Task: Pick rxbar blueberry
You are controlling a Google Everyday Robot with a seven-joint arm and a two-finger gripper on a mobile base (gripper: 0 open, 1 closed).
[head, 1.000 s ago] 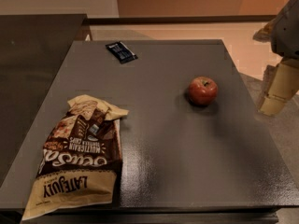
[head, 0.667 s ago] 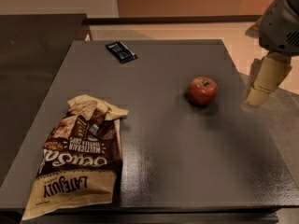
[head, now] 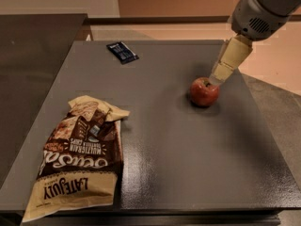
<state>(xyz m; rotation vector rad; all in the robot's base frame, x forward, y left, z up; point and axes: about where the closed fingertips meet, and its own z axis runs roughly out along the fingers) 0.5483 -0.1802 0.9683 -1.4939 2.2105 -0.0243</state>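
The rxbar blueberry (head: 122, 52) is a small flat dark navy bar lying near the far left edge of the grey table (head: 164, 135). My gripper (head: 225, 68) hangs from the arm at the upper right, its cream-coloured fingers (head: 230, 58) pointing down-left with their tips just above the top of the red apple (head: 204, 92). The gripper is well to the right of the bar and holds nothing that I can see.
A large brown-and-tan chip bag (head: 80, 154) lies at the front left of the table. A dark counter (head: 33, 69) adjoins the table on the left. Tan floor shows at the far right.
The arm has swung left from beyond the table's right edge, over the table, and its fingers now end just above the apple. The bar, apple and chip bag have not moved.
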